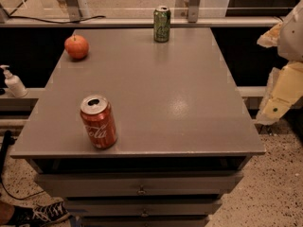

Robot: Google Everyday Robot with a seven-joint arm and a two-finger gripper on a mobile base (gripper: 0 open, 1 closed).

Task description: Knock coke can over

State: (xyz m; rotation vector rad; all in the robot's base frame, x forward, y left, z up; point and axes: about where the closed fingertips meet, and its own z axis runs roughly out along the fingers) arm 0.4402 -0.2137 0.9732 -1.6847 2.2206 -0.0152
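The red coke can [98, 122] stands upright near the front left of the grey table [180, 89], its silver top open. My gripper [280, 98] is a cream and yellow shape at the right edge of the view, beyond the table's right side and far from the can. It holds nothing that I can see.
A green can [162, 24] stands upright at the table's back edge. An orange-red apple [76, 47] lies at the back left. A white pump bottle [13, 82] sits on a ledge to the left. Drawers [142, 188] run below the tabletop, and a shoe [42, 214] shows at the bottom left.
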